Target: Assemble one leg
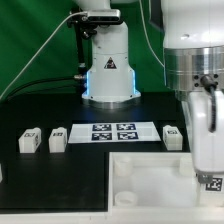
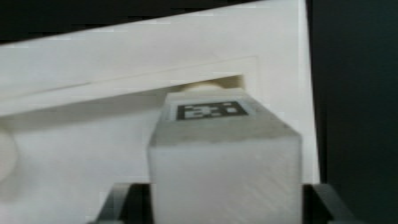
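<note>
Exterior view: black counter (image 1: pixel 60 185) with a marker board (image 1: pixel 113 131) at the centre, three small white tagged blocks (image 1: pixel 30 140) (image 1: pixel 58 138) (image 1: pixel 173 136) in a row beside it, and a large white panel (image 1: pixel 150 172) in front. At this view's right, the robot's hand (image 1: pixel 213 178) hangs over the panel carrying the leg (image 1: pixel 213 182)

Wrist view: hand (image 2: pixel 221 190) pinching the leg (image 2: pixel 217 150) between its two dark fingers (image 2: pixel 125 205), tagged end (image 2: pixel 212 111) reaching toward the panel (image 2: pixel 125 70)

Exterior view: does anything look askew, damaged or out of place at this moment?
Nothing stands out. Three spare legs lie flat in a row beside the marker board. The gripper holds a leg upright over the white panel.
</note>
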